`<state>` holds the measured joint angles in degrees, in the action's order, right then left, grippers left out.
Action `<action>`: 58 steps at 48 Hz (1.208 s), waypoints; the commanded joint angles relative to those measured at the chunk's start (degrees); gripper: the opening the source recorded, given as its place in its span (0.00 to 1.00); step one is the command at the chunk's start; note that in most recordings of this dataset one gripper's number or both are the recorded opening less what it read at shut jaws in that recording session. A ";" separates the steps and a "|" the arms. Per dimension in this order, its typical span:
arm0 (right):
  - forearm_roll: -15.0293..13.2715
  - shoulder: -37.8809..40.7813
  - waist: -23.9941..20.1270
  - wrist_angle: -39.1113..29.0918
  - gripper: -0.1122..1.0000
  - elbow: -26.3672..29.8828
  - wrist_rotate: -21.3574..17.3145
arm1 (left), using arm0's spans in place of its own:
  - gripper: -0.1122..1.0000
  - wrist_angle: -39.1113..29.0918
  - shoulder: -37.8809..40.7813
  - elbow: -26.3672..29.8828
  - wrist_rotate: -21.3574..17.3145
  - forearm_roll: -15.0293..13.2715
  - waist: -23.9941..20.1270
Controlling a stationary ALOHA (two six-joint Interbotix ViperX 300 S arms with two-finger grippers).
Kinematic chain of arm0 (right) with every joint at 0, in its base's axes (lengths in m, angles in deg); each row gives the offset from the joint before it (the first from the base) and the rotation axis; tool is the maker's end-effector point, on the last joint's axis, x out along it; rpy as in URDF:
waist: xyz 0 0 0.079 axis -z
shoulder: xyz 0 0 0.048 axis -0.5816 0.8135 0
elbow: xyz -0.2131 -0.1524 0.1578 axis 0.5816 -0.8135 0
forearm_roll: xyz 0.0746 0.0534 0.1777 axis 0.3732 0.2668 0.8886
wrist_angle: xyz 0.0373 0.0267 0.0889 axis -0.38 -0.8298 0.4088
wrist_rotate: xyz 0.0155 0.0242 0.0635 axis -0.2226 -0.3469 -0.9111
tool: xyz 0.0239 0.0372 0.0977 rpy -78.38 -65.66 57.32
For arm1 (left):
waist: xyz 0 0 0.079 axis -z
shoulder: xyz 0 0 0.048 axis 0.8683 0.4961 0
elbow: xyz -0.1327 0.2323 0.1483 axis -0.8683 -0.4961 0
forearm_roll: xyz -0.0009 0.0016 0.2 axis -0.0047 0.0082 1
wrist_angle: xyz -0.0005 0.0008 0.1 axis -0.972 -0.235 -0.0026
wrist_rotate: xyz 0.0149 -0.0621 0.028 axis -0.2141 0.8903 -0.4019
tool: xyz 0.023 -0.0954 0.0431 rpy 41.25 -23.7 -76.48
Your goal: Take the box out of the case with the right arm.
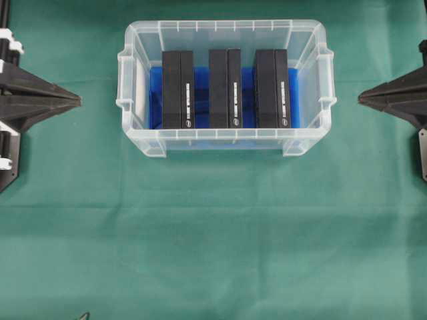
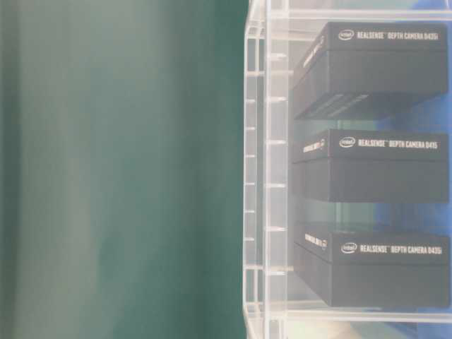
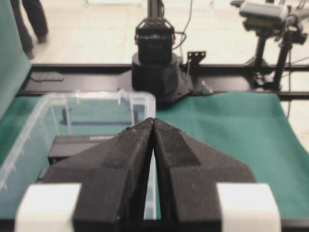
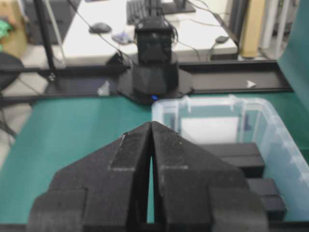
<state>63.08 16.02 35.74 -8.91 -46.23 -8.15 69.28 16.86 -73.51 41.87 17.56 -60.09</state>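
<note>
The clear case stands on the green cloth at the far middle, with a blue sheet on its bottom. Three black boxes stand on edge side by side in it: left, middle, right. My right gripper is shut and empty, its tip pointing at the case's right end from a short way off. My left gripper is shut likewise off the left end. In the right wrist view the shut right gripper has the case and a box ahead on the right.
Green cloth covers the table in front of the case. The table-level view shows the case wall and the three boxes' printed faces. Each arm's black base faces the other across the table.
</note>
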 commanded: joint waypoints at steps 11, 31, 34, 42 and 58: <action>-0.09 4.39 0.09 -9.76 0.10 13.89 -2.11 | 0.10 -13.80 1.58 14.59 -0.35 0.26 0.44; 0.00 6.59 0.09 -22.59 0.10 17.67 -2.46 | 0.10 -26.63 4.66 18.37 0.18 0.18 1.76; 0.00 6.77 0.09 -29.36 0.10 18.02 -2.46 | 0.10 -31.20 5.27 19.07 0.62 0.09 2.46; 0.00 9.23 0.09 -48.34 0.10 20.74 -3.34 | 0.10 -49.75 7.29 22.15 3.60 0.00 4.83; -0.18 14.85 0.09 -79.37 0.10 26.54 -8.44 | 0.10 -80.33 11.51 28.13 9.40 -0.09 9.14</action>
<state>62.91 30.26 35.74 -83.88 -21.62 -16.41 -7.01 27.75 -47.67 51.19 17.56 -52.09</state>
